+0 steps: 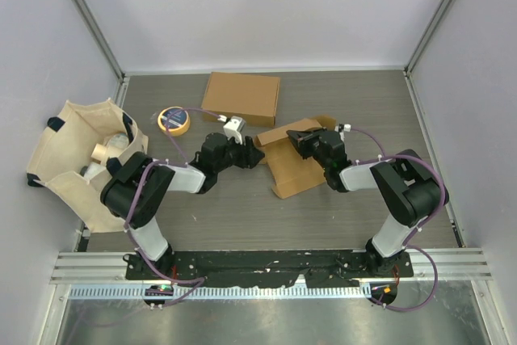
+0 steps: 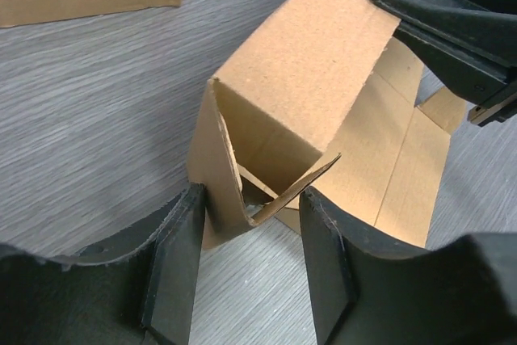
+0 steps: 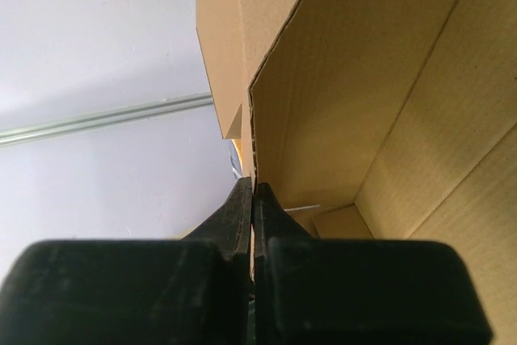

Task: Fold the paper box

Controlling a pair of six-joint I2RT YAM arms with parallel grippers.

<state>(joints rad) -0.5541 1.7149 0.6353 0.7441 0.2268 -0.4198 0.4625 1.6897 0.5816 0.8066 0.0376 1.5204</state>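
Observation:
A brown cardboard paper box point(image 1: 292, 166) lies partly folded in the middle of the table. My left gripper point(image 1: 255, 153) is open at the box's left end; in the left wrist view its fingers point(image 2: 174, 260) straddle the two folded-in corner flaps point(image 2: 242, 199) without closing on them. My right gripper point(image 1: 300, 140) is shut on the box's far wall; in the right wrist view the fingertips point(image 3: 253, 199) pinch the thin cardboard edge point(image 3: 252, 135). The right gripper also shows in the left wrist view point(image 2: 452, 14), pressed on the top panel.
A closed, shallow cardboard box point(image 1: 241, 97) lies at the back of the table. A roll of yellow tape point(image 1: 174, 119) sits to its left. A cream tote bag point(image 1: 85, 155) holding several items stands at the left edge. Grey walls enclose the table.

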